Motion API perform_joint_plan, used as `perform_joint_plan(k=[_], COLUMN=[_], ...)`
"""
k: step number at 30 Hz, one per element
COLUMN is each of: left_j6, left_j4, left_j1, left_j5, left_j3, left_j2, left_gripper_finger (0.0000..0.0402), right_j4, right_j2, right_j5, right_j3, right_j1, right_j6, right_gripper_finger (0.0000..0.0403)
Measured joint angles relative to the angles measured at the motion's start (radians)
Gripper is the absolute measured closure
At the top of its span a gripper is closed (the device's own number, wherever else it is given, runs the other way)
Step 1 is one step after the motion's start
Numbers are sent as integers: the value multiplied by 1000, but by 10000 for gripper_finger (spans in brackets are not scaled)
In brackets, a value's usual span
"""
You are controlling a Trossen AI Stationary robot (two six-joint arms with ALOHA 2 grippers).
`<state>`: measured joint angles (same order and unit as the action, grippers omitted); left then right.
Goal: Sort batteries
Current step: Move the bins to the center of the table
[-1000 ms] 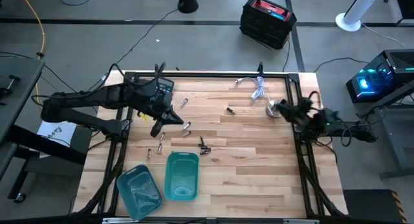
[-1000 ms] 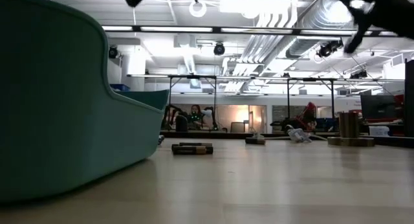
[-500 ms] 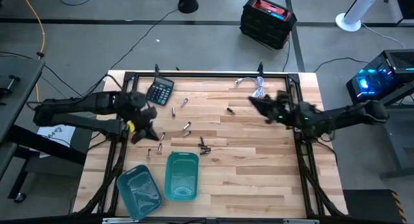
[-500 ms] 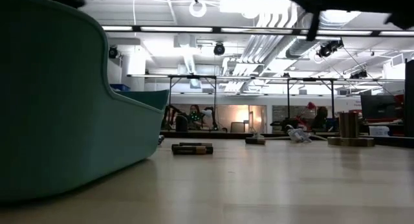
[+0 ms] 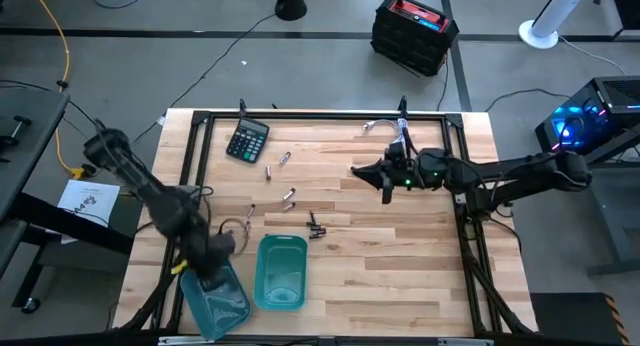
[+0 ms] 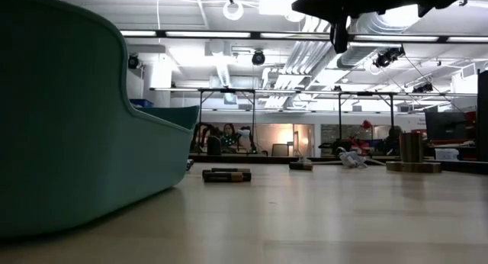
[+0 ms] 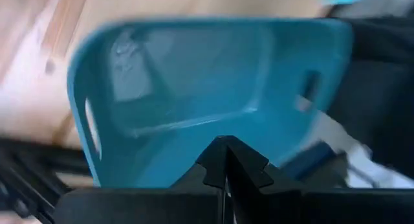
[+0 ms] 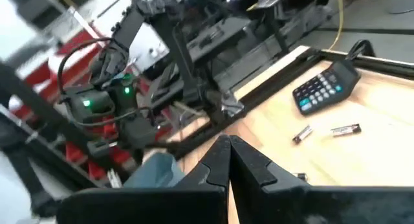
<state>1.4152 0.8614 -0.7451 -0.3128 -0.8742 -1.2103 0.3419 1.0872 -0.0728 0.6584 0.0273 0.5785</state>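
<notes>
Grey floor (image 5: 320, 71) around the wooden table (image 5: 400, 256); lit ceiling strips (image 6: 206, 35), exposed ducts (image 6: 320, 50)

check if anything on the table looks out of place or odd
Two things don't belong with the batteries scattered loose on the wood: a black calculator near the far left corner and a white coiled cable at the far edge. The blue bin also sits askew beside the squarely placed teal bin. Nothing looks spilled or damaged.

The closed left claw (image 7: 226, 160) hangs over a blue bin (image 7: 194, 88).
</notes>
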Motion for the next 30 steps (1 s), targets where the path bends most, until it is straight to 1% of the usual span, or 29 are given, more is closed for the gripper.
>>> perform_joint_plan(k=[3, 5, 7, 11, 14, 16, 18, 23, 27, 30], left_j6=[156, 237, 294, 389, 404, 363, 291, 17, -197, -364], left_j4=[-21, -31, -49, -105, -122, -126, -139, -224, -280, -365], left_j1=[-74, -99, -102, -86, -52, -17, 27, 156, 278, 369], left_j5=[34, 59, 77, 183, 253, 287, 296, 311, 367, 378], left_j3=[0, 0, 0, 0, 0, 0, 0, -3, -3, -1], left_j2=[-104, -169, -226, -316, -370, -401, -424, -442, -441, -441], left_gripper_finger=[402, 402, 402, 402, 401, 401, 402, 402, 402, 402], right_j4=[-16, -27, -29, -29, -28, -28, -27, -24, -26, -37], right_j2=[-16, -19, -20, -21, -21, -21, -21, -34, -61, -90], right_j5=[11, 15, 18, 18, 21, 21, 21, 21, 21, 21], right_j3=[1, 1, 1, 1, 1, 1, 1, 1, 1, 1], right_j1=[-1, -2, -2, -2, -2, -2, -2, -2, -2, -2], right_j6=[-18, -28, -37, -38, -41, -41, -41, -46, -64, -75], right_gripper_finger=[402, 402, 402, 402, 402, 402, 402, 402, 402, 402])
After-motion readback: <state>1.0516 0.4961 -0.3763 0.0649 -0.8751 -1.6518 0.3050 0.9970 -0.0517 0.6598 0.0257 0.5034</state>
